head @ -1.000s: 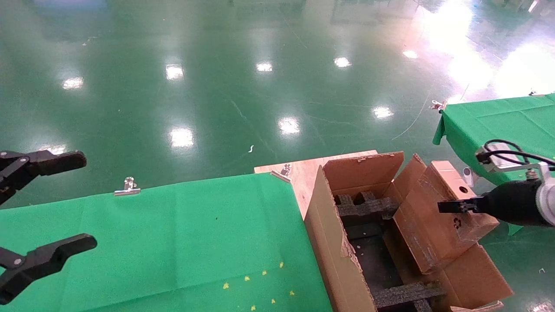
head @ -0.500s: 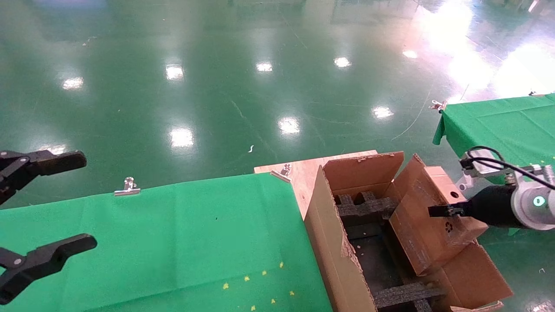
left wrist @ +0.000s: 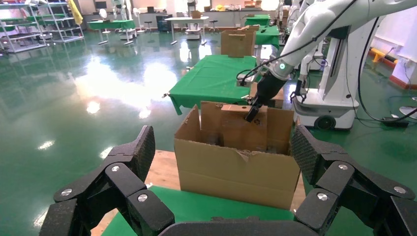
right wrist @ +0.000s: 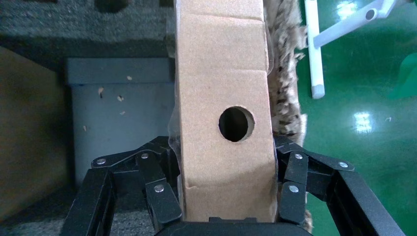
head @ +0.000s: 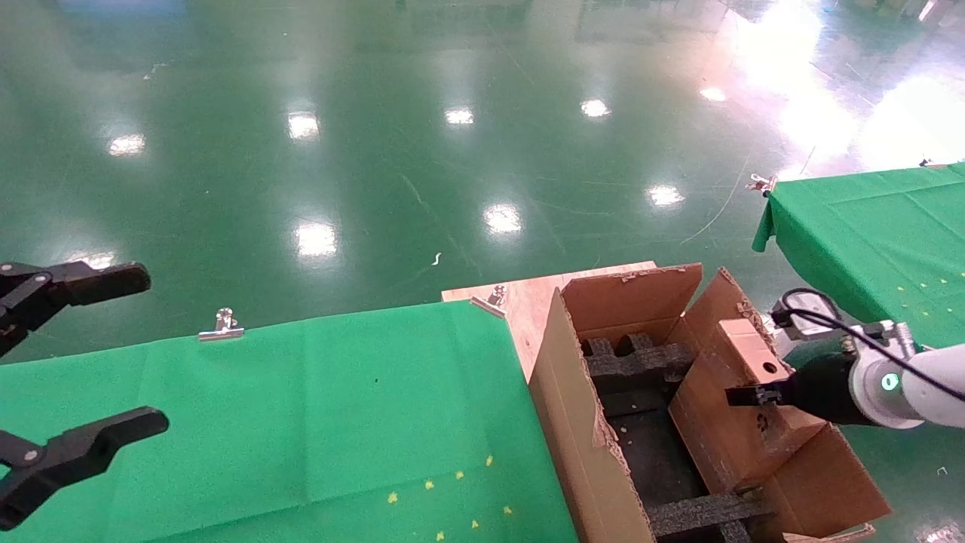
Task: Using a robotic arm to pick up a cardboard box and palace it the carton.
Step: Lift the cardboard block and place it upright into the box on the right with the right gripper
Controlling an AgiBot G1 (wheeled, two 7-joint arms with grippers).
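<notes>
Head view shows your right gripper [head: 742, 395], clamped on the cardboard box [head: 742, 392], has lowered it partway into the carton [head: 580, 422]; left gripper [head: 75, 362] idles open.

cardboard box [head: 742, 392] lower end hidden inside carton [head: 584, 445], carton cropped

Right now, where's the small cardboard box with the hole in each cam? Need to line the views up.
Head view: cardboard box at right, tilted, in the carton, held by the right gripper.
Left wrist view: box at centre, standing up out of the carton, far beyond the open left gripper.
Right wrist view: box fills the centre, clamped between the fingers.
Shared landmark: the carton's front wall.
</notes>
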